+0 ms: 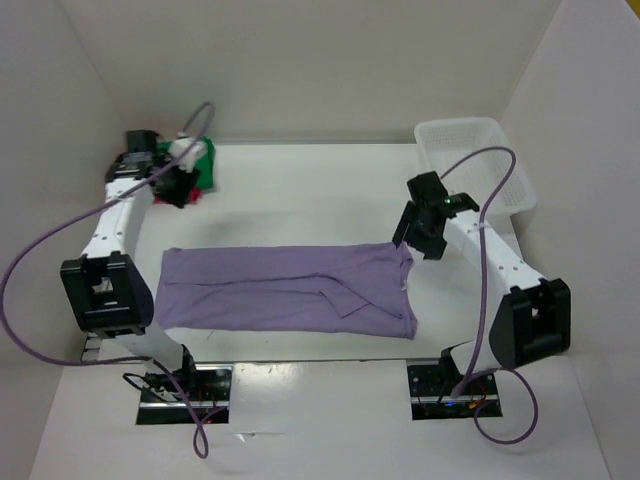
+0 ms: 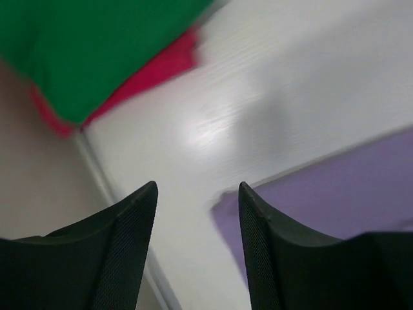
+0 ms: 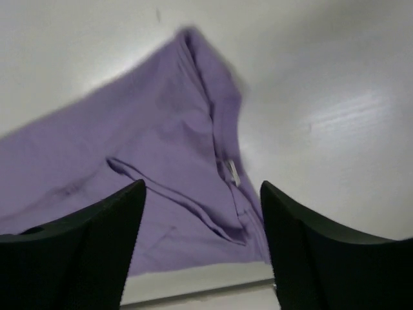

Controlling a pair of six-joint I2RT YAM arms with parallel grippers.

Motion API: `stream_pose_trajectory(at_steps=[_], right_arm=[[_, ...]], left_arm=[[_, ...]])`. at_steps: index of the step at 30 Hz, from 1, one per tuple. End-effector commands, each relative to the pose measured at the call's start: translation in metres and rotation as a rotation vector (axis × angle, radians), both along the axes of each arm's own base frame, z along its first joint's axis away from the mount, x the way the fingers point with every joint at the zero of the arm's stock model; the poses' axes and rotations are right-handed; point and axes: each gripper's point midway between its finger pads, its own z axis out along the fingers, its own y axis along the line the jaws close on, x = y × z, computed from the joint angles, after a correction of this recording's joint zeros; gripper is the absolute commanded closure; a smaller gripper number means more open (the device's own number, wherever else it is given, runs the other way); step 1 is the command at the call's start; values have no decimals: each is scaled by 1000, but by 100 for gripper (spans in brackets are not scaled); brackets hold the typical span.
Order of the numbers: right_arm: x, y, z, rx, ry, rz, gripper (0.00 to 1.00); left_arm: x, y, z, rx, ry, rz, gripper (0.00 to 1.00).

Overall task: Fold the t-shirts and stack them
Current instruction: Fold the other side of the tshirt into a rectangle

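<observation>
Starting on your left: the green t-shirt [image 1: 206, 152] sits folded in the far left corner of the table [image 1: 300, 190], right up against the wall. The red t-shirt [image 1: 197, 193] is underneath it, just an edge sticking out along the side. On the left wrist cam you get the same thing: green [image 2: 97, 45] on top, a strip of red [image 2: 161, 68] peeking out below.

Your left gripper [image 1: 176, 187] hangs just beside that pile. Its fingers are spread apart with nothing between them [image 2: 197, 187], only bare tabletop showing through the gap.

Moving toward the middle, the lavender t-shirt [image 1: 290, 290] lies flat as a long band running left to right across the table, well apart from the corner pile. Some of its cloth is folded over on itself right of center. Its left corner shows up in the left wrist view [image 2: 335, 187].

Your right gripper [image 1: 416, 236] is at the far right corner of that shirt. It's wide open and empty too [image 3: 203, 184], looking down at the shirt's right end [image 3: 129, 148]. You can see a seam and a small white tag [image 3: 230, 172] there.

Far right, the white basket [image 1: 455, 124] sits in the back corner. I can't tell if anything's in it.
</observation>
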Motion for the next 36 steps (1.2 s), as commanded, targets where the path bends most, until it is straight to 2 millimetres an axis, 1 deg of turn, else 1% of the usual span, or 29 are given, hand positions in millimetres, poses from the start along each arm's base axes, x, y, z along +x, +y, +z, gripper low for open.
stream_pose_trajectory(at_steps=[1,2,3,4,5,6,7,8,9,10,11,12,13,14,15,16,17,18,19,20,22,23,24,25,28,29,33,35,36], right_arm=[[-64,14,-29,104,160,-24,26],[-68,18,-24,146,120,-25,33],[-79,18,-31,163,134,-35,45],[-82,20,-30,186,129,-57,49],[-79,23,-22,212,97,-64,52],[-82,23,-26,212,106,-74,54],[-82,24,-23,223,101,-69,54],[-84,24,-24,226,109,-83,54],[-87,22,-25,217,120,-98,54],[-87,22,-25,217,120,-98,52],[-92,19,-26,194,134,-111,49],[-89,17,-17,193,100,-122,47],[-85,13,-12,179,69,-129,47],[-84,10,-3,173,51,-148,47],[-84,7,5,166,25,-152,46],[-81,0,9,142,12,-174,46],[-79,-4,19,141,-16,-186,46],[-82,-7,23,130,-21,-191,46],[-83,-7,25,134,-29,-190,46],[-84,-13,24,114,-24,-199,46],[-85,-16,30,123,-49,-207,46],[-86,-16,27,120,-41,-207,46],[-87,-16,29,123,-50,-207,46],[-89,-17,28,120,-42,-207,46],[-91,-25,36,103,-64,-228,46],[-88,-30,39,98,-78,-251,46],[-88,-45,43,84,-93,-263,46],[-89,-47,45,96,-95,-260,44],[-89,-50,45,89,-95,-262,44]], left_arm=[[-17,-166,12,-105,43,-542,40],[-23,-198,12,-132,54,-627,40],[-27,-229,13,-151,55,-710,36],[-44,-285,5,-188,90,-859,35],[-53,-310,0,-210,112,-915,33],[-57,-334,-3,-228,117,-967,32],[-67,-369,-12,-246,142,-1043,29],[-70,-392,-13,-288,131,-1082,27],[-74,-410,-27,-305,156,-1113,26],[-84,-439,-26,-330,134,-1181,26],[-91,-451,-31,-347,144,-1207,25],[-96,-464,-43,-363,170,-1222,25],[-102,-482,-45,-367,160,-1256,25],[-108,-489,-50,-380,181,-1266,25],[-109,-495,-67,-377,211,-1271,25],[-105,-499,-69,-378,208,-1272,25],[-107,-504,-74,-381,226,-1272,25],[-106,-506,-87,-383,255,-1260,25],[-105,-506,-91,-382,268,-1257,25],[-101,-510,-88,-383,255,-1260,25],[-104,-515,-95,-389,270,-1271,25],[-98,-516,-101,-370,269,-1259,25],[-103,-519,-107,-356,290,-1261,25],[-106,-516,-120,-351,327,-1253,27],[-107,-513,-130,-339,360,-1240,34],[-110,-511,-135,-337,374,-1237,40],[-113,-507,-139,-326,389,-1248,47],[-121,-501,-142,-330,429,-1243,51],[-121,-501,-143,-326,423,-1254,52]])
